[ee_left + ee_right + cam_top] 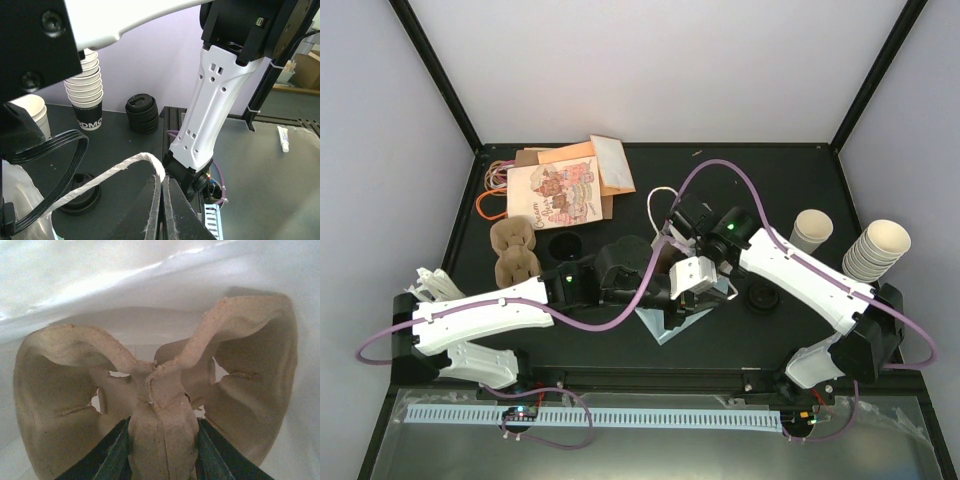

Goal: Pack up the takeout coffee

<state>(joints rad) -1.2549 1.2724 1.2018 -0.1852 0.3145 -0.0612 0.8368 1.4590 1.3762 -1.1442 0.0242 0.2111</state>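
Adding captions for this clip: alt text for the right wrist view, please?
The right gripper is shut on the centre ridge of a brown pulp cup carrier, its empty cup pockets opening to both sides. Smooth white material, probably a bag's inside, fills the background.

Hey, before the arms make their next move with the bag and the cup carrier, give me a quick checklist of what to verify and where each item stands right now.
1. Right gripper holding the pulp carrier: ok, the jaws clamp its centre ridge.
2. Left gripper holding the bag handle: ok, shut on the white cord.
3. Carrier inside the white bag: ok, bag walls surround it.
4. Carrier seated flat on the bag's bottom: cannot tell.
5. Takeout coffee clear of the bag: ok, it stands apart beside the spare carriers.
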